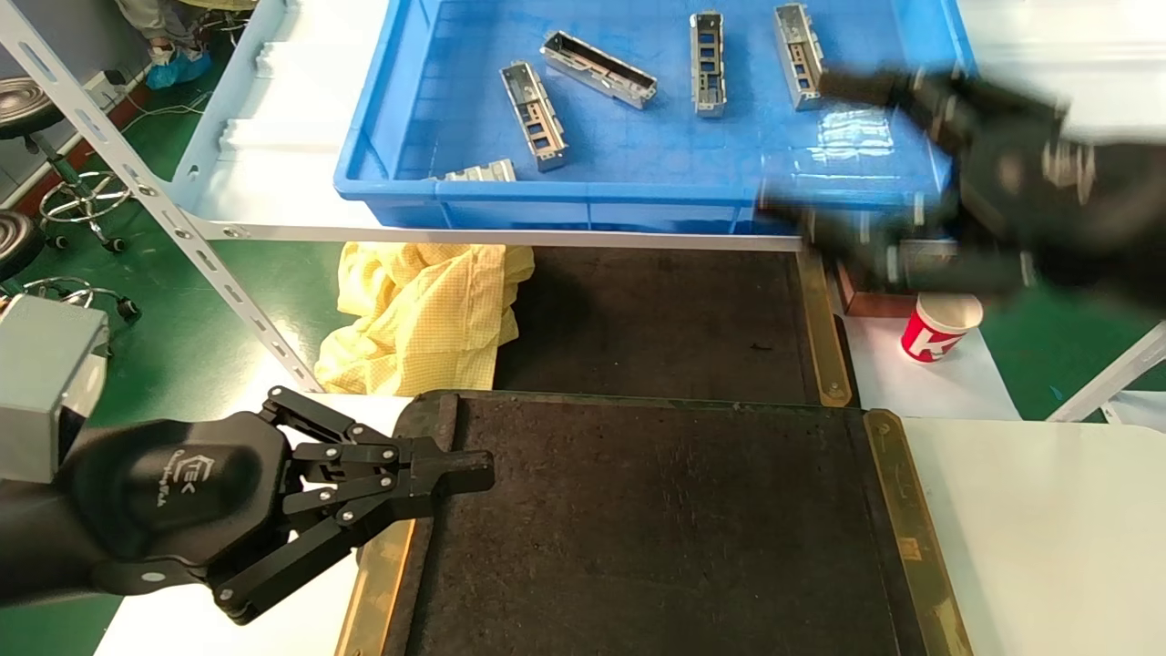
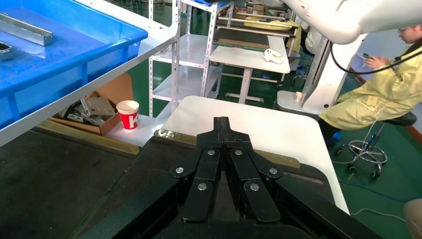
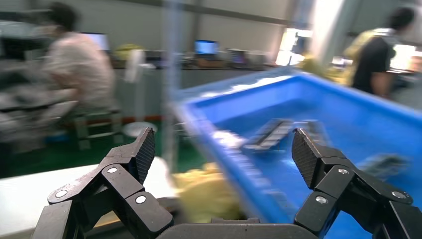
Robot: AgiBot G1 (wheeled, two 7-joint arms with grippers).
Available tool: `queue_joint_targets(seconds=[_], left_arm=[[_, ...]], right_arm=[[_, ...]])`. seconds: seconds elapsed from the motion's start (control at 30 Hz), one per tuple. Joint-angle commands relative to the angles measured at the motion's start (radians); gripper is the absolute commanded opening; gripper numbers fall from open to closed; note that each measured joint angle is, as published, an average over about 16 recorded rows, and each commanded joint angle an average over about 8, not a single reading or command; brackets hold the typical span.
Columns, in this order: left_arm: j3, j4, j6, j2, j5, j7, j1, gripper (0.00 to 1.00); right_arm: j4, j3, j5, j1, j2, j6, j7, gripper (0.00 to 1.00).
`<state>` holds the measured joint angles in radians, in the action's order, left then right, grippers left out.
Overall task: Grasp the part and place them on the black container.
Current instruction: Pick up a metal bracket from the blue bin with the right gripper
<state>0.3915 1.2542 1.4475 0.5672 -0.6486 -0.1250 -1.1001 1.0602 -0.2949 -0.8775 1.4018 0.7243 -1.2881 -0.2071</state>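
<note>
Several silver-grey parts lie in the blue bin (image 1: 547, 193) at the back, among them one part (image 1: 533, 116) near its front left and another (image 1: 799, 55) at its far right. The black container (image 1: 656, 528) lies in front of me with brass strips along its sides and holds no part. My right gripper (image 1: 824, 155) is open and empty, blurred, over the bin's right front corner; the right wrist view shows its gripper (image 3: 224, 149) facing blurred parts (image 3: 271, 134). My left gripper (image 1: 483, 471) is shut and empty over the container's left edge, and it also shows in the left wrist view (image 2: 221, 124).
A yellow cloth (image 1: 424, 314) hangs below the bin's shelf at the left. A red and white cup (image 1: 940, 328) stands at the right under the shelf. A second dark mat (image 1: 656, 319) lies behind the container. A white table (image 1: 1048, 528) is at the right.
</note>
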Motion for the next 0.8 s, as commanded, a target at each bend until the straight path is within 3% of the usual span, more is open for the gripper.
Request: queue_joint_targets(seconds=[0.03,0.2,0.4,0.8], left_arm=[[0.0,0.0,0.0,0.0,0.0,0.0,0.0,0.0],[0.0,0.0,0.0,0.0,0.0,0.0,0.0,0.0],[0.0,0.0,0.0,0.0,0.0,0.0,0.0,0.0],[0.0,0.0,0.0,0.0,0.0,0.0,0.0,0.0]], right_arm=[[-0.047,-0.01,-0.04,0.064,0.024,0.041,-0.004,1.0],[-0.214,-0.078,-0.183,0.235,0.112,0.132,-0.022,1.0],[-0.453,-0.153,-0.312,0.398,0.22,0.173,-0.006,1.0],[-0.817,-0.211,-0.412,0.562,0.375,0.231,0.117,1.0]])
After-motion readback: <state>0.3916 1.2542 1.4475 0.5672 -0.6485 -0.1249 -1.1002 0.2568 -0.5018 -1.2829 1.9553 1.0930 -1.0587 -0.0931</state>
